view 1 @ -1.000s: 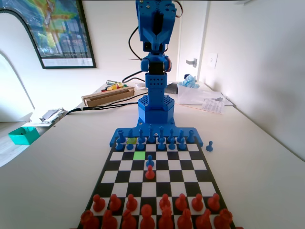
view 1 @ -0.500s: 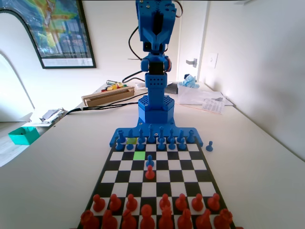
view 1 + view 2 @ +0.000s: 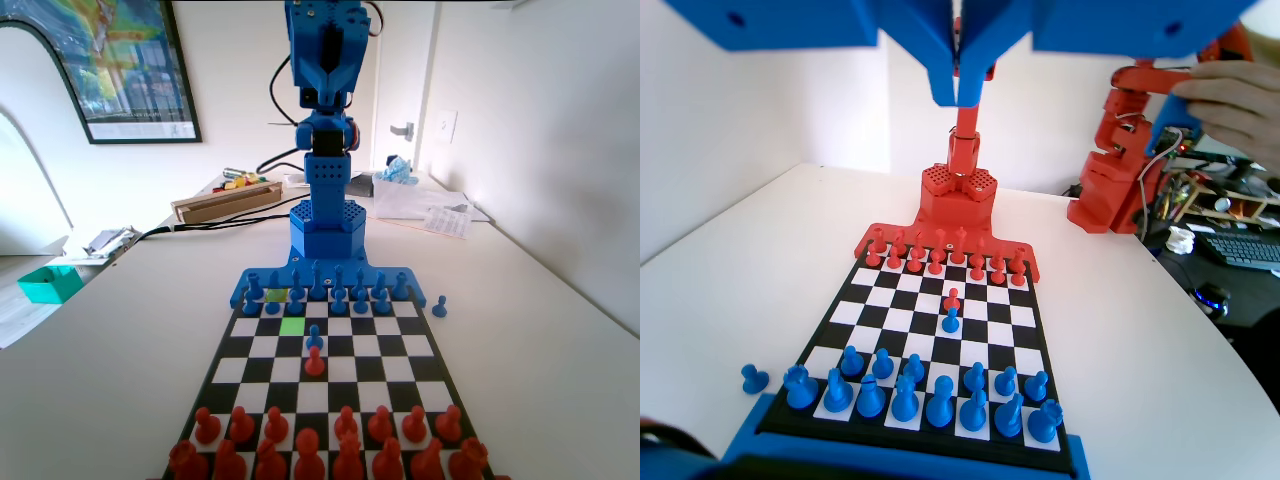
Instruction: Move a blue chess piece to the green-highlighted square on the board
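- pincer [image 3: 958,85] raised high over the board [image 3: 228,352], jaws closed together, holding nothing.
- blue chess piece [image 3: 315,337] at 4 o'clock of the green-highlighted square [image 3: 292,325].
- white bench [image 3: 540,330], framed poster [image 3: 120,65] at 10 o'clock.

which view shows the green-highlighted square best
The fixed view: the green-highlighted square stands out bright green, empty, diagonally left of the lone advanced blue pawn. In the wrist view the board reads as plain black and white, with no green tint to pick that square out.
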